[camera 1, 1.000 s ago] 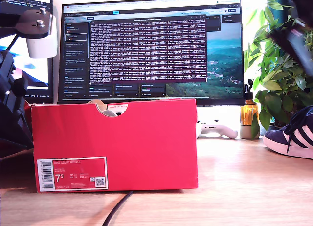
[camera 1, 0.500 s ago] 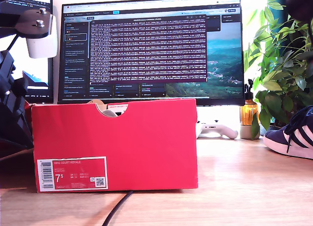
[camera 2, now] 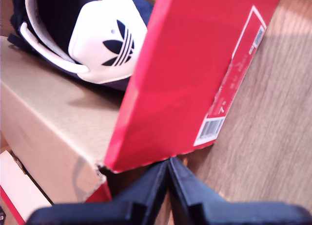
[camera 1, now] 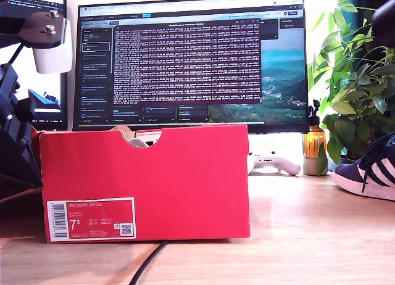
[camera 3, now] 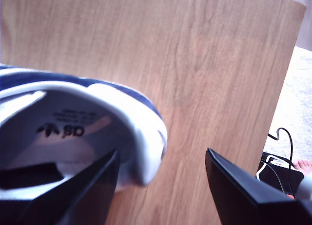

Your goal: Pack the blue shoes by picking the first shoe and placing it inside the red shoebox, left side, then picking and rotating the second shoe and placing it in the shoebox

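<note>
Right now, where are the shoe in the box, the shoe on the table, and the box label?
shoe in the box (camera 2: pixel 109 45), first wrist view, white heel tab.
shoe on the table (camera 1: pixel 370 171), exterior view, striped side.
box label (camera 1: pixel 91 219), exterior view, middle of the white sticker.

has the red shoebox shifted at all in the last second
No. The red shoebox keeps the same spot against the monitor behind it in the exterior view.

Two blue shoes (camera 2: pixel 87 35) (camera 3: pixel 73 132), one red shoebox (camera 1: pixel 145 180), one monitor (camera 1: pixel 191 63), perhaps one plant (camera 1: pixel 355 81).
</note>
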### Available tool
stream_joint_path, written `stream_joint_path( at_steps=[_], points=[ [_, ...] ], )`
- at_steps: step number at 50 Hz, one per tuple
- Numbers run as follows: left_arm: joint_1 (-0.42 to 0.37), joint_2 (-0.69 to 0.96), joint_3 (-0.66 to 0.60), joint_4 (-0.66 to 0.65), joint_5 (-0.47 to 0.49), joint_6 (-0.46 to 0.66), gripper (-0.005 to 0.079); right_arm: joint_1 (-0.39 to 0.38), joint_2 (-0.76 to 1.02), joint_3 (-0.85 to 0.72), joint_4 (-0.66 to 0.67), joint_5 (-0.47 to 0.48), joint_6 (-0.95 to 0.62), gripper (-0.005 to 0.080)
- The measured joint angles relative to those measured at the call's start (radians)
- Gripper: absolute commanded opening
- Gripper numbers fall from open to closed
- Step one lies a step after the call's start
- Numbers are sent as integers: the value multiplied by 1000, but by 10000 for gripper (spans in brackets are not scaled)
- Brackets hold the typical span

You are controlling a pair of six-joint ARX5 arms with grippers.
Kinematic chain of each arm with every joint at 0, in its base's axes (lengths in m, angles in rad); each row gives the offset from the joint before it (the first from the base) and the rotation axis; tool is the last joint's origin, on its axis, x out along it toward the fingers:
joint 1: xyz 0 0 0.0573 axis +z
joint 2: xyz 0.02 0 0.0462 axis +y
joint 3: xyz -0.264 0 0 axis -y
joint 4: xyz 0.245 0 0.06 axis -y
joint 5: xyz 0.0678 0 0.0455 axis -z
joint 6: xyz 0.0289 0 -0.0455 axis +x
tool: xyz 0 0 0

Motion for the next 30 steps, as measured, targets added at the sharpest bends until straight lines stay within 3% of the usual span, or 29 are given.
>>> stream_joint_path(
  at_steps=[24,30],
  points=[
    [0,0,0,-2,3,0,-16,-31,0,-159,227,-64,45,446],
    [0,0,0,-2,3,0,-16,-31,0,-177,273,-67,50,309]
  ],
)
